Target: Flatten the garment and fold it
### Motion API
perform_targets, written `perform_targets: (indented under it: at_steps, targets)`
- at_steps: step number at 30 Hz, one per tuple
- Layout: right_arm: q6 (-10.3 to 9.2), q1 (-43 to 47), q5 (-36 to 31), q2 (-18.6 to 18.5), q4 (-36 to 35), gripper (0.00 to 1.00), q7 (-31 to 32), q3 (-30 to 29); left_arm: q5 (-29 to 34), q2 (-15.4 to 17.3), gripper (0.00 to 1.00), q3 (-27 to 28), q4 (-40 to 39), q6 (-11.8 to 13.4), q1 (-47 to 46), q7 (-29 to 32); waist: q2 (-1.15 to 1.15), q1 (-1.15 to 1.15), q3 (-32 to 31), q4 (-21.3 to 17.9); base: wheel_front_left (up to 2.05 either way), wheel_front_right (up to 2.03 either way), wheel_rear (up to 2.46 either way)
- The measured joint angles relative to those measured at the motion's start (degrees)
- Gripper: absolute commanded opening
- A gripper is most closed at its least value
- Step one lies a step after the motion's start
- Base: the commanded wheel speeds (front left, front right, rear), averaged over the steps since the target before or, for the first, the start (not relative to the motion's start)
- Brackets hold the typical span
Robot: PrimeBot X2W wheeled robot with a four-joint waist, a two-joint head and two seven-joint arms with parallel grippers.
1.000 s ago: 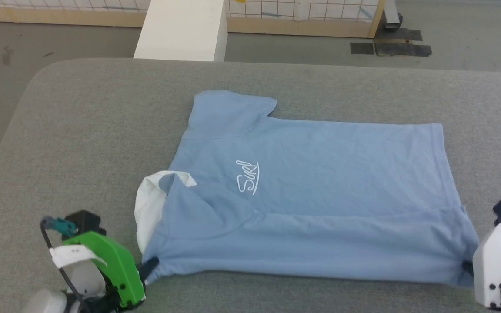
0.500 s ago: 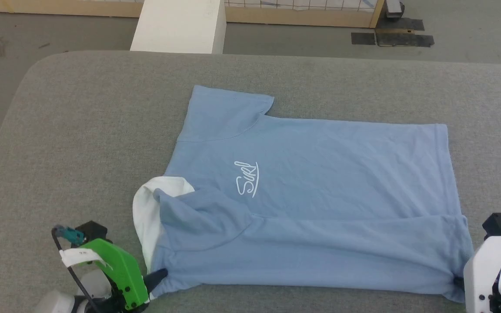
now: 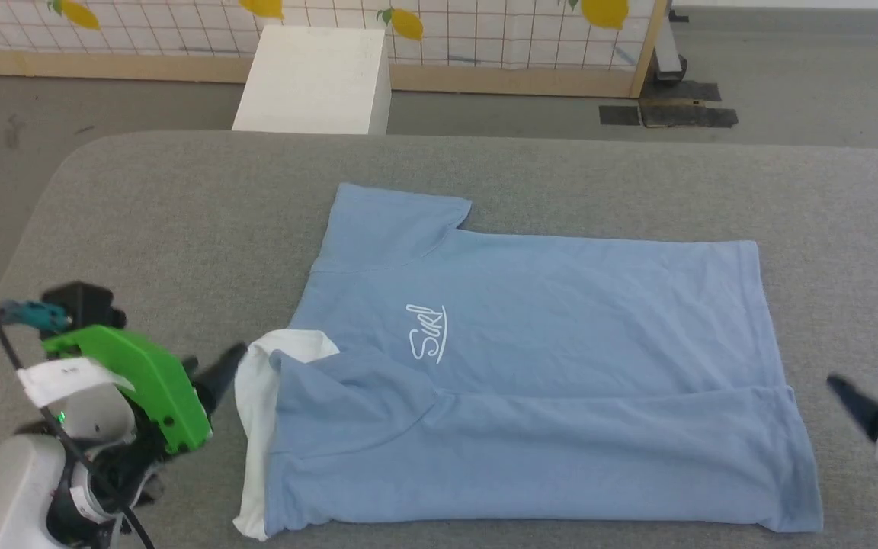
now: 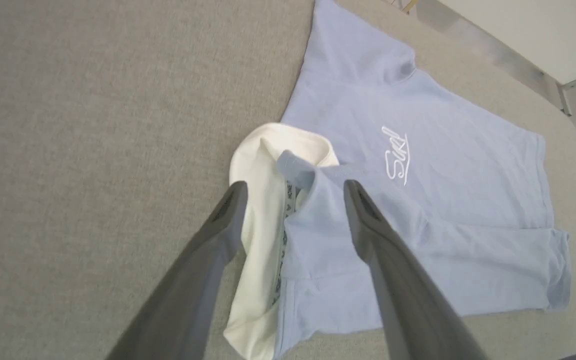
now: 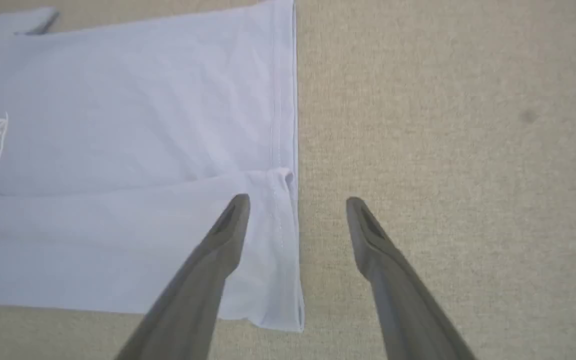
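The big grey cloth-covered table [image 3: 142,229] held the light blue short-sleeved knit shirt [image 3: 561,343], lying flat in the middle. Its near edge was folded over, hiding the near sleeve. The left gripper [image 4: 294,186] hung at the shirt's left end, fingers spread and holding nothing. The right gripper [image 5: 296,201], cut off in the head view, was by the right hem, also spread and empty. The white collar [image 3: 256,396] poked out on the left. The small white curly word [image 3: 427,333] was hard to read.
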Motion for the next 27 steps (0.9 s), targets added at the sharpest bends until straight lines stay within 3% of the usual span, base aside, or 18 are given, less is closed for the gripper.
perform_targets:
  at_steps: [4, 9, 15, 21, 27]
  targets:
    - [0.0, -3.6, -0.7, 0.7, -1.9, 1.0, -7.8, -2.2, 3.5, -1.0, 1.0, 1.6, -1.0, -2.7, -2.3, -9.2, 0.0, 0.0, -0.3, -0.6, 0.0, 0.0, 0.0]
    - [-0.01, -6.0, -1.7, 0.9, -1.3, 1.0, -19.2, -1.8, 8.4, -3.7, 1.0, 2.4, 1.8, -8.0, -4.1, -24.3, 0.0, 0.0, 0.4, -1.0, 0.0, 0.0, 0.0]
    - [-0.01, -7.5, -2.2, -0.8, 1.9, 1.0, -30.8, 0.6, 14.0, -7.0, 1.0, 2.5, 8.0, -10.9, -5.8, -39.4, 0.0, 0.0, 2.2, -1.2, 0.0, 0.0, 0.0]
    - [-0.01, -9.6, -2.2, -2.1, 5.2, 1.0, -38.1, 2.7, 16.9, -9.3, 1.0, 1.0, 14.7, -13.0, -9.0, -46.9, 0.0, 0.0, 4.8, -1.1, 0.0, 0.0, 0.0]
    - [-0.01, -11.3, -2.1, -3.3, 7.2, 1.0, -40.6, 4.8, 17.4, -11.2, 1.0, -0.4, 20.4, -14.7, -13.8, -49.2, 0.0, 0.0, 7.9, -0.7, 0.0, 0.0, 0.0]
